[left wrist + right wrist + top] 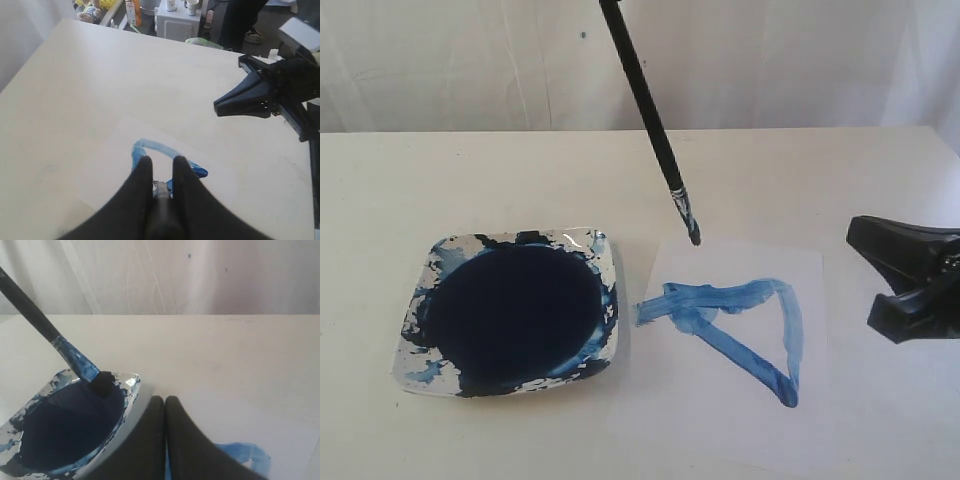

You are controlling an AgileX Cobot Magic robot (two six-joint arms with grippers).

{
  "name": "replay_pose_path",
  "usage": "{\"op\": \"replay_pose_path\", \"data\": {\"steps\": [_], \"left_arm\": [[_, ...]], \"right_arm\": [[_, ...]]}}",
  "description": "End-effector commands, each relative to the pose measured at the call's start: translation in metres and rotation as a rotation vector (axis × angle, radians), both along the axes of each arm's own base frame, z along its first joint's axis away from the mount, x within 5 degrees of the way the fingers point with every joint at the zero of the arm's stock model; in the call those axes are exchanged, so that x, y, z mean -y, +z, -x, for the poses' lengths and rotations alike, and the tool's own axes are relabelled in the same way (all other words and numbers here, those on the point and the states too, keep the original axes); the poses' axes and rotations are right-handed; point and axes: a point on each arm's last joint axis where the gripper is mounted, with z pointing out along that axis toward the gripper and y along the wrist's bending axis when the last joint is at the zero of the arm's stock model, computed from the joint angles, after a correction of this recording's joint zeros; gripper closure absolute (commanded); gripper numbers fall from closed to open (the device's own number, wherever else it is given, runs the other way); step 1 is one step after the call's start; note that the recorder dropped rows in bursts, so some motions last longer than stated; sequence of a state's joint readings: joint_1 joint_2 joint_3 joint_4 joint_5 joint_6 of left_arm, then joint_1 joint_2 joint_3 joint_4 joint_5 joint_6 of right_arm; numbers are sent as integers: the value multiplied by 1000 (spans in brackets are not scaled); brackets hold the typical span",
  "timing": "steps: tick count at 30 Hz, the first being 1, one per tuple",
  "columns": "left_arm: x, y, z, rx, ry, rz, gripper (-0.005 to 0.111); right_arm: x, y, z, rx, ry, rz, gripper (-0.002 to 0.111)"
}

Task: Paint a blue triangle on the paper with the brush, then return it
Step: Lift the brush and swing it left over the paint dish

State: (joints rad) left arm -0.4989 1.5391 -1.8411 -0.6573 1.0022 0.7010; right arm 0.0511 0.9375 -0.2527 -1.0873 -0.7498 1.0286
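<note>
The white paper (740, 400) lies right of the paint dish (510, 310). On it is the blue triangle (750, 315), a rough outline of thick strokes. The black brush (645, 100) slants down from the top of the exterior view, and its stained tip (694, 236) is at the paper's far left corner; I cannot tell whether it touches. In the left wrist view my left gripper (161, 167) is shut on the brush handle (161, 195), above the triangle (150, 146). My right gripper (165, 402) is shut and empty, well above the table at the right (905, 280).
The square dish, smeared white and blue, holds a dark navy paint pool (60, 435). A white curtain (440, 60) hangs behind the table. The left wrist view shows clutter and a person's feet (252, 35) beyond the table's far edge.
</note>
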Motion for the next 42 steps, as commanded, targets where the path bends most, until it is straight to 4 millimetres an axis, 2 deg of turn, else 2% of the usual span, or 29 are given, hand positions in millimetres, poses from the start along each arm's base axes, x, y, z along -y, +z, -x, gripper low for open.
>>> {"op": "replay_pose_path", "data": {"steps": [1,10,20,33,42], "left_arm": [[-4,-3,7,38,28,40,107],[-17,-9,20,119,101,79,107],[-31,-26,32,183,193,105,107],[-66,-54,55,345,445,195,107],[-80,-76,70,312,519,220,107]], "right_arm": [[6,-6,11,71,-73,-32,108],[21,-32,36,140,-246,-52,108],[28,-39,36,93,-326,45,108],[30,-43,36,51,-346,74,108],[30,-43,36,51,-346,74,108]]}}
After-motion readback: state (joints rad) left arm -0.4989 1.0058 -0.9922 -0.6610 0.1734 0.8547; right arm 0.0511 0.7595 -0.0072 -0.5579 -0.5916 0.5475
